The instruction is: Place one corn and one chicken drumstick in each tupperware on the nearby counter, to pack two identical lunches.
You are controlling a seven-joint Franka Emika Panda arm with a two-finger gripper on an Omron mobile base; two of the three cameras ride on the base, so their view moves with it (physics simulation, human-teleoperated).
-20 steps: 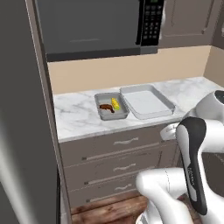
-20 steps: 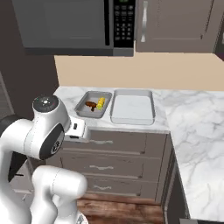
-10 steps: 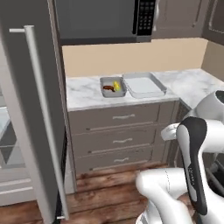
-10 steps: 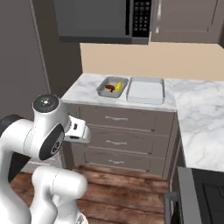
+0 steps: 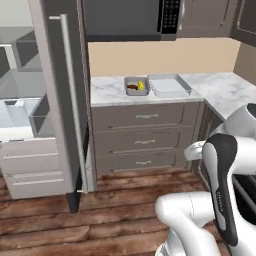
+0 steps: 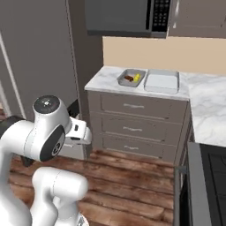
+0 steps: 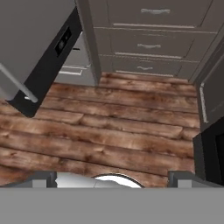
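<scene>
On the white marble counter stands the smaller mid-grey tupperware, holding a yellow corn and a brown chicken drumstick. Right beside it sits the larger pale tupperware, with nothing in it. The right base view shows the same pair: small tupperware with corn and drumstick, and the large tupperware. My gripper points down at the wooden floor, far from the counter. Its fingertips stand wide apart, open, with nothing held.
The tall grey fridge door stands open at the left, with shelves and drawers behind it. A microwave hangs over the counter. Grey drawer fronts sit below the counter, a dark stove at the right, wood floor underneath.
The whole picture has shifted: the base has backed away from the counter, so the trays look smaller and farther. The open fridge has come into view at the left.
</scene>
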